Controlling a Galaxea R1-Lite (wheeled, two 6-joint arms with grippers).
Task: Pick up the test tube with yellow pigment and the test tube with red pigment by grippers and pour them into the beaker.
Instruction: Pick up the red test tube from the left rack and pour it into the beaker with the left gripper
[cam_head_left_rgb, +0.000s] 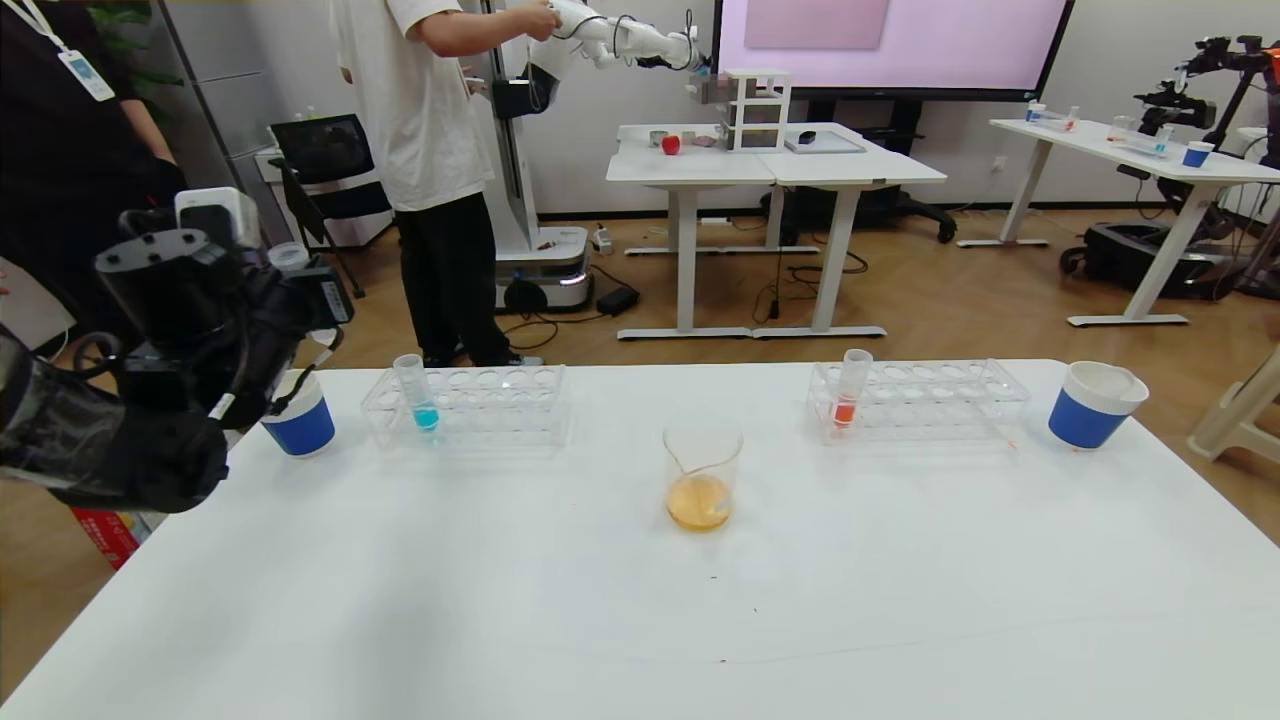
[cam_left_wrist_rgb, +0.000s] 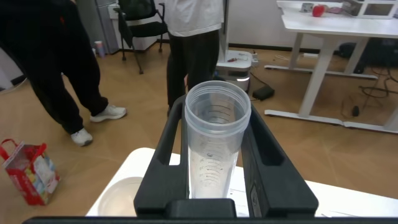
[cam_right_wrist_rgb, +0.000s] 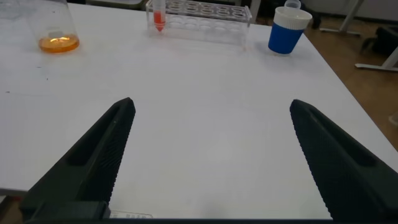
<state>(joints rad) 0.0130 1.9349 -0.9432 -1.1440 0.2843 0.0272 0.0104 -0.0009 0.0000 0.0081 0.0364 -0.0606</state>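
table (cam_head_left_rgb: 500, 600) white, wide. two clear racks at far side, well apart; beaker (cam_head_left_rgb: 702, 487) between them, nearer robot, orange-yellow liquid in bottom. left gripper (cam_left_wrist_rgb: 214, 186) raised over table's left edge, above blue cup (cam_head_left_rgb: 299, 422), clamped on empty tube (cam_left_wrist_rgb: 216, 140), tube upright, mouth up. right gripper (cam_right_wrist_rgb: 208, 155) low over near right table, jaws spread wide, holding nothing. red tube (cam_head_left_rgb: 850, 390) upright in right rack, ahead of right gripper, beaker off to its left; right arm nearer. blue tube (cam_head_left_rgb: 418, 392) in left rack.

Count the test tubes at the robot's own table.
3: a blue-liquid tube in the left rack, a red-liquid tube in the right rack, and an emptied tube clamped in the left claw.
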